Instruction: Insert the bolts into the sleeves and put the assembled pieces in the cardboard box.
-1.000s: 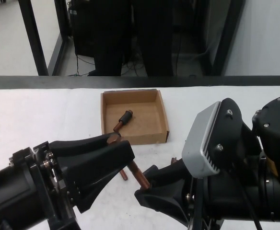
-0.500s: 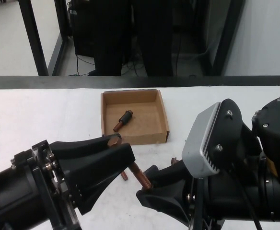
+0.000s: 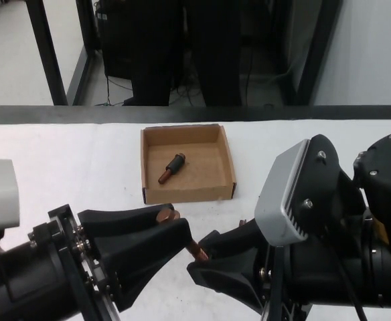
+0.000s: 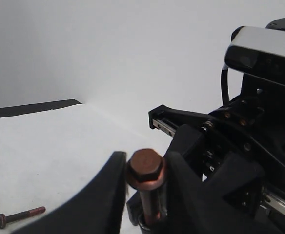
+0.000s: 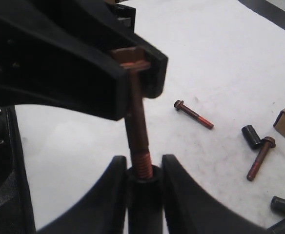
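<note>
Copper-coloured and long, the hex-headed bolt (image 5: 136, 122) is held upright between the two arms, above the near part of the bench. Its head is clamped by the left gripper (image 4: 146, 170), whose black fingers are closed tightly on it. Its threaded tip is seen just entered into the mouth of the short black cylindrical sleeve (image 5: 143, 187). This sleeve is gripped by the right gripper (image 5: 142, 168), which is closed narrowly around it. The insertion is judged to be only begun, because most of the shank is outside. If the two axes are not kept in line, the thread could be jammed on the sleeve rim, or the sleeve could be pushed out of its grip and dropped. One assembled piece (image 3: 171, 168) is already laid in the shallow brown cardboard box (image 3: 223, 155), which is placed farther away on the bench. A loose bolt (image 5: 193, 114) and a loose black sleeve (image 5: 251, 136), among others, are scattered on the white bench surface (image 3: 61, 160). Behind it, black metal frame posts (image 3: 45, 50) and a pale floor are seen.
</note>
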`<state>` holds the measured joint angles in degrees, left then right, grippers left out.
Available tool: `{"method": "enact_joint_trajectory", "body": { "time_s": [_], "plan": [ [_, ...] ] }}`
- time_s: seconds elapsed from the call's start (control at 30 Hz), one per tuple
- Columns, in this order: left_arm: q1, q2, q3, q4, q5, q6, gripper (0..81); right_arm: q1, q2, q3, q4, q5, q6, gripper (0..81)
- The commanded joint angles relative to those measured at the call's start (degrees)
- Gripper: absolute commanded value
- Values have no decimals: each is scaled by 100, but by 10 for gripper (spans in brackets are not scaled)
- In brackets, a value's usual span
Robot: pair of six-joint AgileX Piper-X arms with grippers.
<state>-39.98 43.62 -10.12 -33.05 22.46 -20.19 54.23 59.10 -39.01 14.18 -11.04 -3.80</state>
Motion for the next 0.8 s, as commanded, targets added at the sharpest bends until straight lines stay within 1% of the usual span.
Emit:
{"method": "enact_joint_trajectory", "body": {
  "time_s": [0.0, 0.2, 0.77],
  "plan": [
    [7, -24, -19, 30, -29, 88, 8, 10, -73, -93, -163, -50, -27, 3],
    [-11, -24, -19, 72, 32, 3, 8, 10, -73, -93, -177, -50, -27, 3],
    [-11, -24, -19, 72, 824, -39, 8, 10, -73, -279, -387, -50, -41, 3]
  ]
}}
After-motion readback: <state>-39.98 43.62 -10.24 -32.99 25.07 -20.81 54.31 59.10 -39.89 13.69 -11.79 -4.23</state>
